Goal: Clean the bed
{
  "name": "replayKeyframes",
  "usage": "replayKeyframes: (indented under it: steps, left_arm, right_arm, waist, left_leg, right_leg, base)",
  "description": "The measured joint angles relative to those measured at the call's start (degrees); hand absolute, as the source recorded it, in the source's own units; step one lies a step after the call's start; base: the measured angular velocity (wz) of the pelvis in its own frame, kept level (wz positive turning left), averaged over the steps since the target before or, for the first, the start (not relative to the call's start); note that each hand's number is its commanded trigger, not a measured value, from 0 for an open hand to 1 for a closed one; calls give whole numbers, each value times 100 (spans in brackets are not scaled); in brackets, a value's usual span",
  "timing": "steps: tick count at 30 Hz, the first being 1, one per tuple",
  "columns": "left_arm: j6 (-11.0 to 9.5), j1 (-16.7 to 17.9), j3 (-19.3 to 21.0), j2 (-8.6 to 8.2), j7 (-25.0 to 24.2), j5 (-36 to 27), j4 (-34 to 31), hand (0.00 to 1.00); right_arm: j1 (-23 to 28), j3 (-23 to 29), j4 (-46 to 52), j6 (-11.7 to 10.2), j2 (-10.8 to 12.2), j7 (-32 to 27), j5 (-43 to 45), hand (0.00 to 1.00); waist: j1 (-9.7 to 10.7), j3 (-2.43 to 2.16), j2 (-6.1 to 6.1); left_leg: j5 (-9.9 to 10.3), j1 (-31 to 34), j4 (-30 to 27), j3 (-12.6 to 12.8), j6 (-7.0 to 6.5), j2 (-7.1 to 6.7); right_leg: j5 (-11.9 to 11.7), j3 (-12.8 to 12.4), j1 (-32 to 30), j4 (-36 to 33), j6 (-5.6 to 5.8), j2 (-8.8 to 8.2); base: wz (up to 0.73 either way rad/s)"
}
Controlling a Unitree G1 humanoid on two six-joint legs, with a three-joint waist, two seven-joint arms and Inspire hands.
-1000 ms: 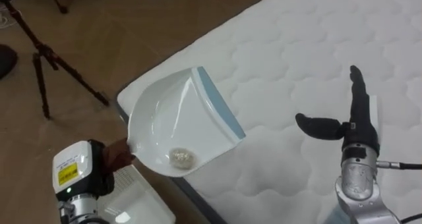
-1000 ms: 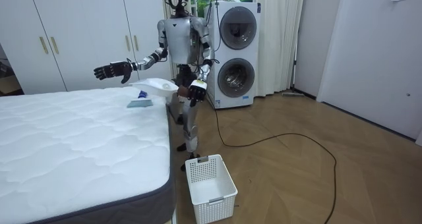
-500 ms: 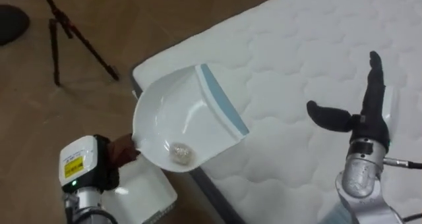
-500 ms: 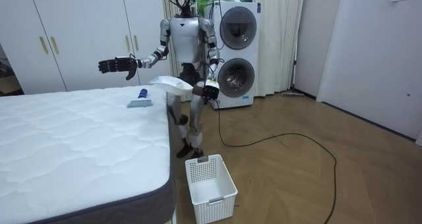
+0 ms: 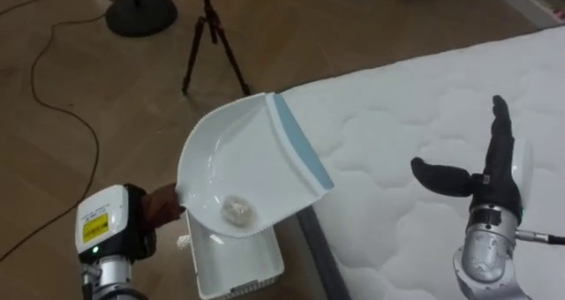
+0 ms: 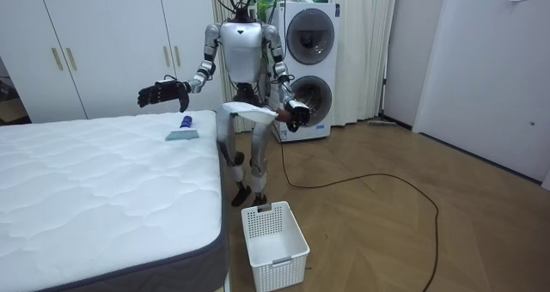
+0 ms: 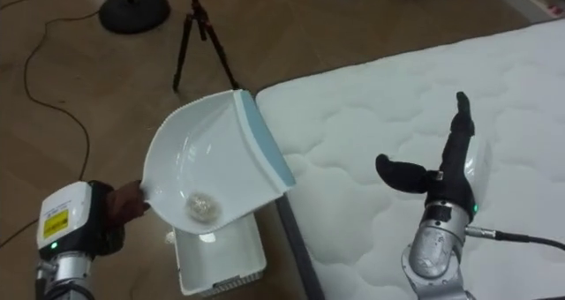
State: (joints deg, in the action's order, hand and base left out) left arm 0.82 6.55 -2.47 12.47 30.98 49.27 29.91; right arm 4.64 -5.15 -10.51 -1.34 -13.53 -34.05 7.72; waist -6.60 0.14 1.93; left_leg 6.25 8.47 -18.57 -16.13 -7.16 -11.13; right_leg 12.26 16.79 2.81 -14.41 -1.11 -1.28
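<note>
Lower left of the left eye view: left hand (image 5: 150, 213) is gripping the handle end of a white dustpan (image 5: 238, 163), fingers curled round it. Dustpan is sitting roughly level at frame centre, blue-grey lip pointing to the upper right. A small crumpled whitish wad (image 5: 235, 210) is lying in the pan near the handle. A white basket (image 5: 238, 279) is standing on the wood floor directly under the pan, just beside the bed corner. Lower right: right hand (image 5: 490, 172) is hovering over the white quilted bed (image 5: 415, 97), fingers straight and pointing up-frame, thumb sticking out to the left, holding nothing. Further up, a tripod (image 5: 212, 35) and a round stand base (image 5: 139, 13) are standing on the floor at top left. In the room view the robot is standing upright at the bed's corner behind the basket, and a blue brush (image 6: 182, 130) is lying on the bed near that edge.
</note>
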Motion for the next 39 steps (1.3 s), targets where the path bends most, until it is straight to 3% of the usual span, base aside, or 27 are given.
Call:
replayKeyframes:
  steps: [4, 6, 10, 13, 18, 22, 25, 29, 30, 32, 34, 36, 37, 39]
  left_arm:
    - [71, 59, -19, -4, 0, -25, -18, 100]
    - [101, 94, -38, -12, -1, -9, -17, 100]
    - [136, 93, -74, -13, -1, 32, -19, 100]
    - [140, 92, -74, -28, -3, 39, -25, 100]
    - [124, 73, -78, -86, -34, -4, -24, 100]
    - [124, 76, -80, -101, -84, -21, -19, 100]
    - [123, 6, -61, -101, -94, -9, -24, 100]
    - [125, -28, -64, -109, -148, 6, -25, 100]
    - [123, -56, -69, -118, -148, -8, -25, 100]
    - [118, -78, -73, -118, -153, 34, -24, 100]
    - [114, -87, -105, -101, -152, 30, -11, 100]
    - [88, -131, -146, -71, -147, 33, -14, 100]
    - [82, -150, -174, -56, -146, 33, -15, 100]
    - [25, -234, -305, 48, -146, 19, -16, 100]
  right_arm:
    - [-16, -73, 39, 1, -1, 209, -75, 0]
    - [-16, -135, 39, 1, -5, 302, -65, 0]
    - [-15, -272, 35, 1, -4, 418, -56, 0]
    - [-16, -270, 34, 0, -1, 456, -22, 0]
    - [-103, -253, -99, -119, -37, 347, 4, 0]
    - [-102, -230, -266, -180, -39, 346, 181, 0]
    - [-117, -220, -260, -197, -35, 346, 195, 0]
    - [-136, -266, -267, -187, -26, 350, 193, 0]
    - [-139, -260, -267, -185, -19, 349, 193, 0]
    - [-136, -259, -302, -178, -9, 325, 191, 0]
    - [-135, -261, -339, -178, 3, 291, 215, 0]
    - [-129, -261, -483, -179, 30, 298, 269, 0]
    - [-130, -260, -515, -179, 28, 297, 272, 0]
    - [-144, -267, -608, -180, 31, 277, 363, 0]
  waist:
    - [-81, -5, 3]
    - [-113, 24, -40]
    - [-98, 67, -110]
    - [-49, 74, -133]
    - [111, 74, -149]
    - [129, 71, -146]
    - [139, 69, -134]
    - [58, 76, -150]
    - [69, 86, -164]
    - [110, 116, -200]
    - [63, 146, -257]
    - [56, 174, -279]
    - [49, 176, -278]
    - [12, 177, -280]
  left_leg:
    - [26, 6, 19, -49, 1, -2]
    - [25, 6, 12, -68, 2, -2]
    - [16, 40, 18, -175, 17, -39]
    - [-6, 178, -71, -281, 33, -73]
    - [-11, 491, -227, -213, 22, -120]
    - [-56, 376, -162, -539, 53, -231]
    - [-156, 389, -95, -633, 18, -273]
    - [-109, 438, -148, -563, 35, -260]
    - [-74, 459, -207, -426, 12, -221]
    - [76, 489, -434, -186, -63, -157]
    - [181, 342, -552, -473, -102, -246]
    - [49, 93, -387, -974, -122, -321]
    - [5, 73, -369, -1008, -119, -321]
    - [-33, 81, -391, -1149, -111, -380]
  right_leg:
    - [-58, -285, 38, 168, 53, 63]
    - [-65, -405, 26, 179, 50, 83]
    - [-68, -417, 10, 184, 46, 88]
    - [-68, -286, 6, 203, 45, 103]
    - [-67, 298, 10, 398, 35, 70]
    - [-72, 259, 13, 366, 41, 62]
    - [-77, 18, 16, 341, 49, 51]
    - [-71, 249, 22, 241, 57, 21]
    - [-48, 392, 21, 145, 91, -10]
    - [114, 442, -38, -288, 166, -84]
    - [194, 244, -391, -1177, 166, -158]
    - [271, -278, -910, -1998, 174, -165]
    - [288, -406, -1012, -2076, 194, -166]
    - [300, -964, -1408, -1993, 213, -114]
  base:
    - [1]
    - [4]
    - [14]
    - [30]
    - [35]
    - [34]
    - [30]
    - [1]
    - [14]
    - [18]
    - [13]
    - [41]
    - [47]
    - [41]
